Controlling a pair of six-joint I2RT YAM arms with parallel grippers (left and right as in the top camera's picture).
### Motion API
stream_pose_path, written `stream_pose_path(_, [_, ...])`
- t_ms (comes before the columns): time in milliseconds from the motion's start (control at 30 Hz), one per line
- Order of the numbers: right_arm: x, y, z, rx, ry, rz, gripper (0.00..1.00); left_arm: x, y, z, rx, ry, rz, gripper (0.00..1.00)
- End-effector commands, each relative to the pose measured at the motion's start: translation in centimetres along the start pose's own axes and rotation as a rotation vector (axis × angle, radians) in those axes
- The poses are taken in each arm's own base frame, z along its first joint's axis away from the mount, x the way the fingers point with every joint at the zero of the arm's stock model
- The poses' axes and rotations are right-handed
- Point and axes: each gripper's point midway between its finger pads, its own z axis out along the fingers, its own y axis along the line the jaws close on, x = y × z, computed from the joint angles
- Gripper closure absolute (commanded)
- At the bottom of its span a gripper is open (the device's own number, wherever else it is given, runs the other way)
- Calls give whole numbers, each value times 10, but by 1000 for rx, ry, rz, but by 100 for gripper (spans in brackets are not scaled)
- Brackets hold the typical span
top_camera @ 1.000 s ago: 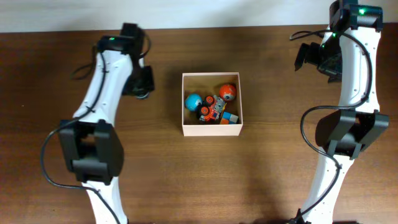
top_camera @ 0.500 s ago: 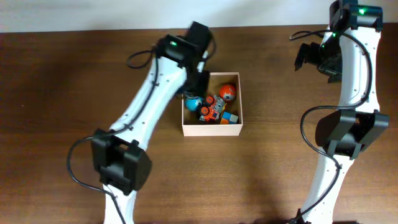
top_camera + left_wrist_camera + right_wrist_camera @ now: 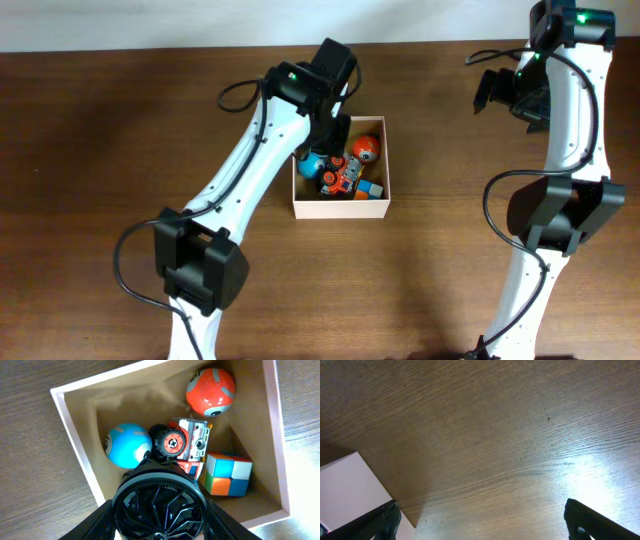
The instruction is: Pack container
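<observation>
Hovering my left fingers (image 3: 97,522) over container (image 3: 340,208), clamped on black spoked wheel (image 3: 159,510).
I see right fingers (image 3: 380,522) spread wide, empty, above surface (image 3: 495,435) near far right corner.

The container (image 3: 145,387) is matt cardboard, the orange ball (image 3: 210,391) glossy plastic, the table (image 3: 495,435) wood-grained.

dark wood table (image 3: 90,150), pale wall (image 3: 250,20)

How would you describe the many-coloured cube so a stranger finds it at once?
Find the white-walled container on the table. Inside, the cube lies in a corner beside the toy truck. Unlike the blue ball and the orange ball, it is flat-sided with coloured tiles.
</observation>
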Motion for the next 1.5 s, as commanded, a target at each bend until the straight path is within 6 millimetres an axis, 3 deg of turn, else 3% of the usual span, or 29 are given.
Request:
stream_pose_path(0, [1,0,-3,-6,-2,9,2,7,2,27,-7,62,17,52])
stream_pose_path(233, [1,0,-3,-6,-2,9,1,17,3,46,-22,123,18,52])
stream_pose_path(300, [1,0,-3,-6,-2,9,1,19,4,50,-26,139,17,13])
stream_pose_path(333, [1,0,-3,-6,-2,9,1,20,4,53,-28,147,17,6])
stream_pose_path(500, [1,0,-3,-6,-2,9,1,20,6,58,-30,152,15,5])
stream_pose_path(600, [1,0,-3,-6,-2,9,1,12,10,50,-43,124,9,4])
stream_pose_path(700, [1,0,-3,-6,-2,9,1,-2,22,30,-65,73,-11,1])
stream_pose_path(767, [1,0,-3,-6,-2,9,1,-16,40,-4,-81,7,-46,1])
stream_pose_path(867, [1,0,-3,-6,-2,9,1,-18,67,-41,-128,-42,-89,1])
stream_pose_path(1000, [1,0,-3,-6,-2,9,1,6,112,-85,-239,-35,-181,1])
stream_pose_path(1100, [1,0,-3,-6,-2,9,1,25,133,-114,-267,-31,-249,1])
stream_pose_path(1300, [1,0,-3,-6,-2,9,1,48,152,-155,-284,-78,-307,1])
stream_pose_path(1467, [1,0,-3,-6,-2,9,1,83,158,-177,-326,-108,-370,1])
